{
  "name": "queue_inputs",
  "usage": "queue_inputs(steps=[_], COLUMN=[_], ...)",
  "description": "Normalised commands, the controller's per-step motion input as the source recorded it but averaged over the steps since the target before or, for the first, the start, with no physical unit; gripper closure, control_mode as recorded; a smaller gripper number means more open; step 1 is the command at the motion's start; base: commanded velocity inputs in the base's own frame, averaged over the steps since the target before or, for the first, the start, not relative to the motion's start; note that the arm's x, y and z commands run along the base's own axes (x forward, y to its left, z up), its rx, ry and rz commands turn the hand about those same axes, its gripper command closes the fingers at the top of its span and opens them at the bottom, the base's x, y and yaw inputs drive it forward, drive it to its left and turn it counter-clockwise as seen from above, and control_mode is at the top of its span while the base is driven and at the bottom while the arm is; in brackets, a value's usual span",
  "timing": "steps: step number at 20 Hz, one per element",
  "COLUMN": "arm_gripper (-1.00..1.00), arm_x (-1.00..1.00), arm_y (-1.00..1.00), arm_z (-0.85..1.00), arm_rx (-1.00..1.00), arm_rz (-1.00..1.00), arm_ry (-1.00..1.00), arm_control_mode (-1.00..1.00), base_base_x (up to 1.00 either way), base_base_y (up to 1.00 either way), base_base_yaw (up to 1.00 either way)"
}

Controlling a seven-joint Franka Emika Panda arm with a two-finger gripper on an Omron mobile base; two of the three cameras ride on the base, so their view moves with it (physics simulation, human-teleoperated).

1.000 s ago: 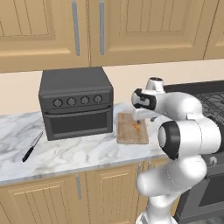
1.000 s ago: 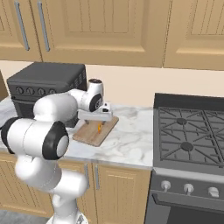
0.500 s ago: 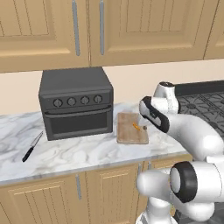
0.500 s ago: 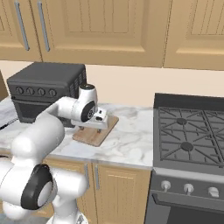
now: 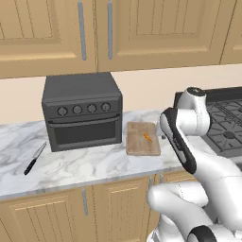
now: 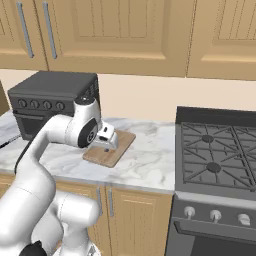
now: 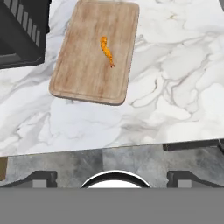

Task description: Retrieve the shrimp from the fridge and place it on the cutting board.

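From my station I log the shrimp [image 7: 106, 51] as a small orange curl lying flat on the cutting board [image 7: 87, 78], a little past the board's middle and clear of its edges; it shows as an orange fleck on the board from the left base camera [image 5: 147, 137] too. The cutting board rests on the marble desk [image 7: 175, 87], just beside the dark toaster oven [image 5: 82, 110] and not touching it. A black-handled knife [image 5: 34, 159] lies on the desk well apart, on the oven's other side. A gas stove [image 6: 220, 150] adjoins the desk. The gripper [image 6: 108, 146] hangs above the board's near end, jaws spread wide, holding nothing, apart from the shrimp.
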Motion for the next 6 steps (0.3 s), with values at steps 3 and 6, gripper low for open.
queue_inputs(steps=[3, 6], arm_gripper=[-1.00, -1.00], arm_x=[-0.46, -0.31], arm_y=[0.10, 0.30], arm_z=[0.23, 0.00], arm_rx=[-0.02, -0.12], arm_rz=[-0.09, -0.10], arm_ry=[-0.11, -0.02], arm_control_mode=[-1.00, -1.00], base_base_x=[0.00, 0.00], base_base_y=[0.00, 0.00], base_base_yaw=[0.00, 0.00])
